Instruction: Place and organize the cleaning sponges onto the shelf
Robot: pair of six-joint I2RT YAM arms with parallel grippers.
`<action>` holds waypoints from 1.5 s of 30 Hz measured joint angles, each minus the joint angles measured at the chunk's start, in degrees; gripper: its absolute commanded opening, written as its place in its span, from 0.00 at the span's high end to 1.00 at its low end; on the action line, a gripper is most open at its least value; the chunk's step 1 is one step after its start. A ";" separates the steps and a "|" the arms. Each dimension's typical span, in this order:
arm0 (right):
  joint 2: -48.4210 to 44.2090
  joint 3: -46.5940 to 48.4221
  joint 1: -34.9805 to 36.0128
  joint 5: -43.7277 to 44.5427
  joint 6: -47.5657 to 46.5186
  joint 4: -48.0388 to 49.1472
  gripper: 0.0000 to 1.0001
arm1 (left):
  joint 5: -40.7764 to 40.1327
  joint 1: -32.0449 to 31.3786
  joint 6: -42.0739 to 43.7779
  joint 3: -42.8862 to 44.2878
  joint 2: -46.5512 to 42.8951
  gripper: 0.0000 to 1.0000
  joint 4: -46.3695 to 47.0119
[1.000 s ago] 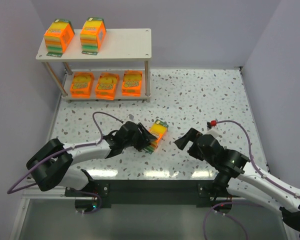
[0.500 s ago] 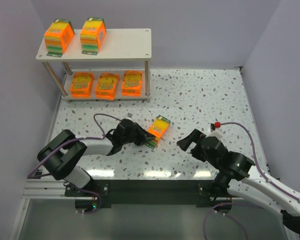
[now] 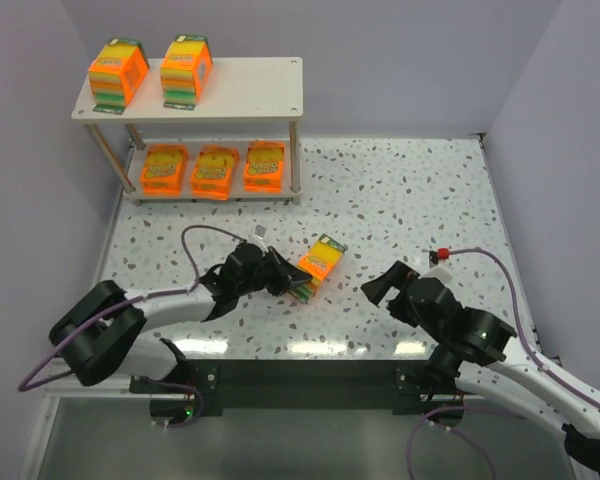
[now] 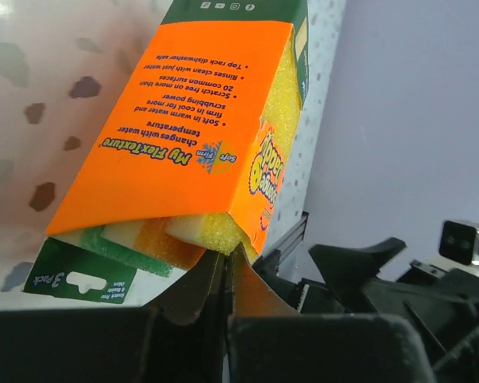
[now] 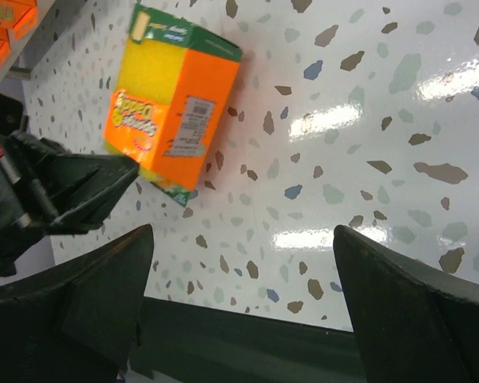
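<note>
One thick orange sponge pack lies tilted on the speckled table, mid-front; it fills the left wrist view and shows in the right wrist view. My left gripper is shut, its joined tips touching the pack's near lower corner, with nothing seen between them. My right gripper hangs open to the pack's right, apart from it. The shelf stands at the back left, with two thick packs on its top board and three flat packs on its lower board.
Grey walls close in the table on the left, back and right. The top board's right half is bare. A purple cable loops above the left arm. The table's dark front rail runs close under my right gripper.
My left gripper has closed from partly open, and the pack now sits beyond its tips, shifted slightly right. The right arm has drawn back a little to the right, still open.
</note>
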 measured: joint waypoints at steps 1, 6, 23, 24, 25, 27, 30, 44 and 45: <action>-0.17 0.00 0.00 0.35 0.00 -0.33 0.03 | -0.52 -0.59 0.50 0.11 -2.93 1.00 -1.81; -1.22 0.55 0.00 2.75 -0.04 -3.17 0.03 | -3.43 -1.16 2.91 2.62 -14.62 1.00 -8.48; -2.16 5.27 -0.04 6.99 -1.55 -8.46 0.03 | -5.97 11.17 12.61 44.85 -11.47 1.00 -21.53; -2.16 5.27 -0.04 6.99 -1.62 -8.50 0.03 | -5.53 12.92 12.87 47.80 -10.19 1.00 -21.86; -2.16 5.27 -0.04 6.99 -1.73 -8.55 0.03 | -5.07 14.60 13.00 50.56 -8.74 1.00 -21.99; -2.16 5.27 -0.04 6.99 -1.97 -8.61 0.03 | -3.76 18.27 12.90 54.34 -6.47 1.00 -22.05; -2.16 5.27 -0.04 6.99 -2.38 -8.61 0.03 | -2.49 23.56 12.41 59.28 -1.97 1.00 -22.84; -2.80 5.49 -0.04 6.99 -3.45 -9.11 0.03 | 2.93 31.74 1.70 65.11 13.84 1.00 -21.49; -3.04 5.53 -0.04 7.02 -3.48 -9.22 0.03 | 3.15 31.74 1.29 65.11 14.01 1.00 -21.18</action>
